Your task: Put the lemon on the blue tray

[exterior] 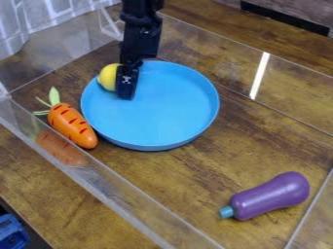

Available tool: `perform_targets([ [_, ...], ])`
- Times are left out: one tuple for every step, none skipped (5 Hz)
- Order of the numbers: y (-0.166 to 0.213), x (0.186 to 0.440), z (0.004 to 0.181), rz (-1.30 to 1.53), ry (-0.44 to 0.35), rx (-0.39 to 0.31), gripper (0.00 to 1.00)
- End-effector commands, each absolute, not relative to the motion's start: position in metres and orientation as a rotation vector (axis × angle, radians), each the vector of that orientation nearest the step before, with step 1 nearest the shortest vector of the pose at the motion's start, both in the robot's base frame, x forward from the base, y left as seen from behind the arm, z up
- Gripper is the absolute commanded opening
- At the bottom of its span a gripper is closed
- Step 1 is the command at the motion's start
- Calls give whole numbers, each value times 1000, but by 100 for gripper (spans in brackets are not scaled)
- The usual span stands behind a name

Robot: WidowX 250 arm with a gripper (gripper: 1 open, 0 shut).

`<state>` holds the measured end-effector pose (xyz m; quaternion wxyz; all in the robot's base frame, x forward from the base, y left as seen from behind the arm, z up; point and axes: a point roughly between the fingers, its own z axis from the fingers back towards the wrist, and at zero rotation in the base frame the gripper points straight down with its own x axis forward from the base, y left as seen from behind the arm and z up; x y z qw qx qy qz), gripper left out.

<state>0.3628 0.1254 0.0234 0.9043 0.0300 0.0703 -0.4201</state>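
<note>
On the wooden table [169, 195], the tool [124, 82] stands spread wide around the small smooth yellow lemon [111, 75] at the blue tray [169, 117] rim.

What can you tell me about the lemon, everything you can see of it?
The lemon is a small, rounded, smooth yellow toy fruit, plastic by the look of it. It sits at the far left edge of the blue tray, against or just inside the rim; which one cannot be told. Only its left part shows, since the gripper stands right at it, pointing down with jaws open. Whether the fingers touch it is not clear.
</note>
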Motion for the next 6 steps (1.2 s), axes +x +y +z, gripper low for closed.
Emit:
perform_targets([
  [127, 362, 20, -873, 157, 69, 100],
  [127, 361, 18, -878, 165, 72, 100],
  [128, 361, 15, -882, 171, 75, 100],
  [128, 361, 13, -886, 177, 76, 100],
  [128, 361, 10, -890, 182, 77, 100],
  [129, 361, 8, -892, 186, 77, 100],
])
